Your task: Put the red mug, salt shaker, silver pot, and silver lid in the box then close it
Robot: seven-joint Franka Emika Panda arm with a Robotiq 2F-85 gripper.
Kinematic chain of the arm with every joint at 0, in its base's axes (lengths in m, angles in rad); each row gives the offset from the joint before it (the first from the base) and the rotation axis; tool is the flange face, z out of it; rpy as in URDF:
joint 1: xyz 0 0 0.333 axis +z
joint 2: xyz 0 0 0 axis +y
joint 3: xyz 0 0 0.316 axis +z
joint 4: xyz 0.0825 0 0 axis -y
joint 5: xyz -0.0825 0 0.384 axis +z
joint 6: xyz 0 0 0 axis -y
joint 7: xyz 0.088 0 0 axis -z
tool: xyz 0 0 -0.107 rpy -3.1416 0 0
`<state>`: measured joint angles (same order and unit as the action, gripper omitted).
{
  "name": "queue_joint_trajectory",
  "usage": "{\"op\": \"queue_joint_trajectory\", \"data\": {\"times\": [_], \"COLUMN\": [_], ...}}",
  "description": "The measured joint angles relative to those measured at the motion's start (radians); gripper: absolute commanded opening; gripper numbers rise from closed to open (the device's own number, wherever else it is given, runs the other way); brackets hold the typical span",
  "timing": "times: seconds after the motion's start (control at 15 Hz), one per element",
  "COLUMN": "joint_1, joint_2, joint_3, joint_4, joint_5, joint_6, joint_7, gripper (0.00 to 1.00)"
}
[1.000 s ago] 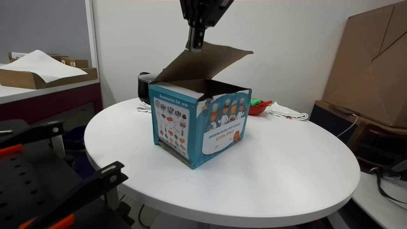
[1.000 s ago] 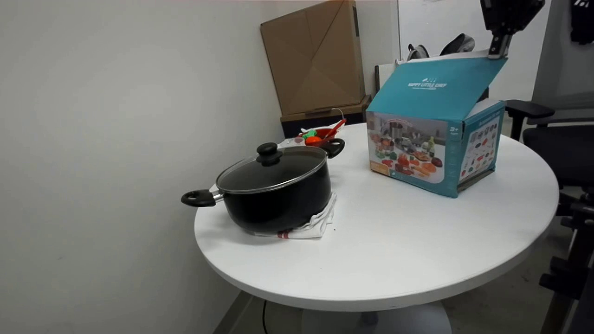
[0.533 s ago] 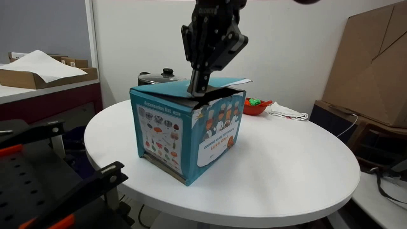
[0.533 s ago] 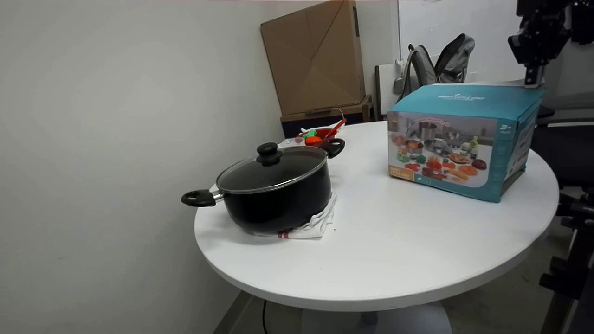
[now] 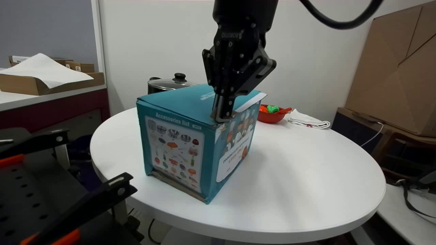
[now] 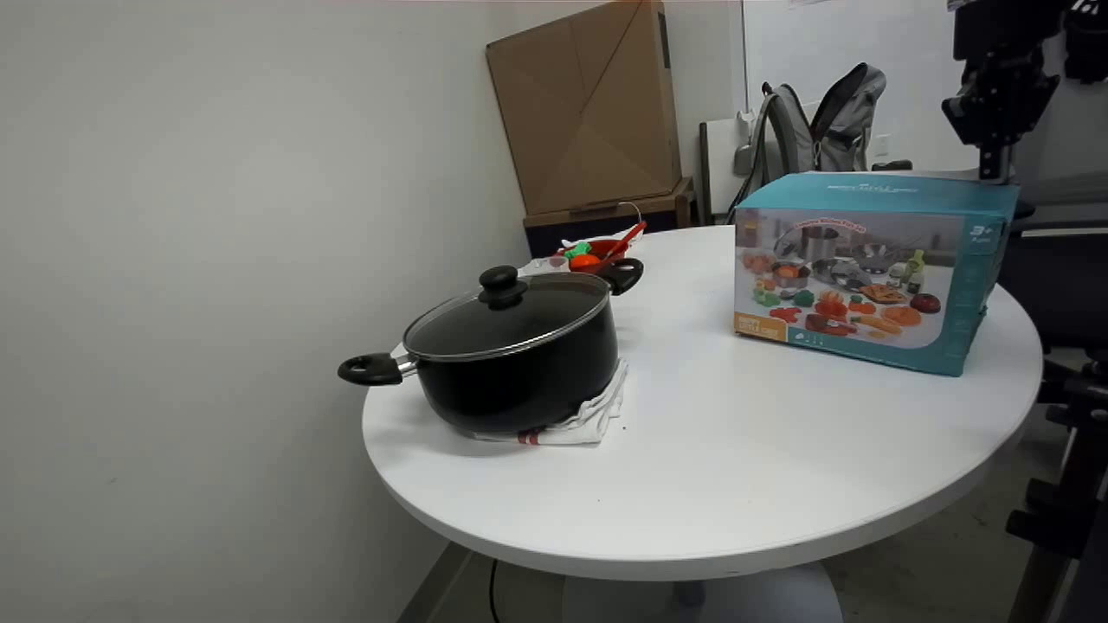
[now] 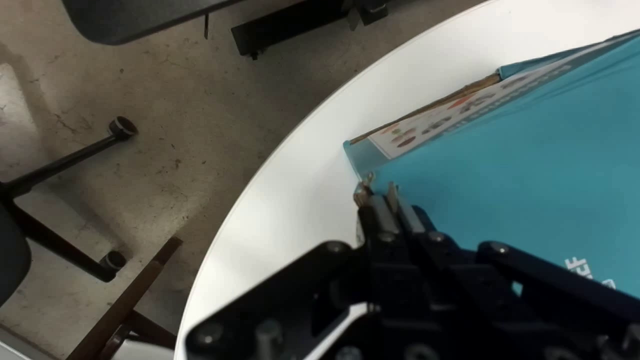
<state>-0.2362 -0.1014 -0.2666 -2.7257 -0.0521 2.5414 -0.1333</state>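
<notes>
The blue box (image 5: 173, 153) stands upright on the round white table in both exterior views, its picture panel (image 6: 844, 285) facing that camera. Its teal lid (image 5: 184, 102) lies down over the opening, with the front corner frayed. At that corner is my gripper (image 5: 221, 117), pointing down from above. In the wrist view the gripper (image 7: 390, 198) is nearly closed, and a thin brown cardboard edge shows between its fingers, with the teal lid (image 7: 530, 175) spread out to the right. The red mug, salt shaker, silver pot and silver lid are hidden or out of view.
A black pot (image 6: 519, 381) with a glass lid rests on a folded towel (image 6: 597, 420). Behind is a red bowl (image 5: 270, 117) of toy vegetables beside a white cloth (image 5: 308, 119). The box sits close to the table edge (image 7: 270, 160) in the wrist view.
Moving down, my gripper has brought the raised lid flat onto the box, hiding the opening. The box has slid and turned slightly, toward the table's edge.
</notes>
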Motion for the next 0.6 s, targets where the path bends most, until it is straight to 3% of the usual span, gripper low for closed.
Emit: {"op": "queue_joint_trajectory", "data": {"times": [0.6], "joint_1": [0.009], "joint_2": [0.024], "joint_3": [0.048], "joint_4": [0.034], "joint_5": [-0.035], "joint_6": [-0.003], "joint_7": [0.001], "gripper": [0.99]}}
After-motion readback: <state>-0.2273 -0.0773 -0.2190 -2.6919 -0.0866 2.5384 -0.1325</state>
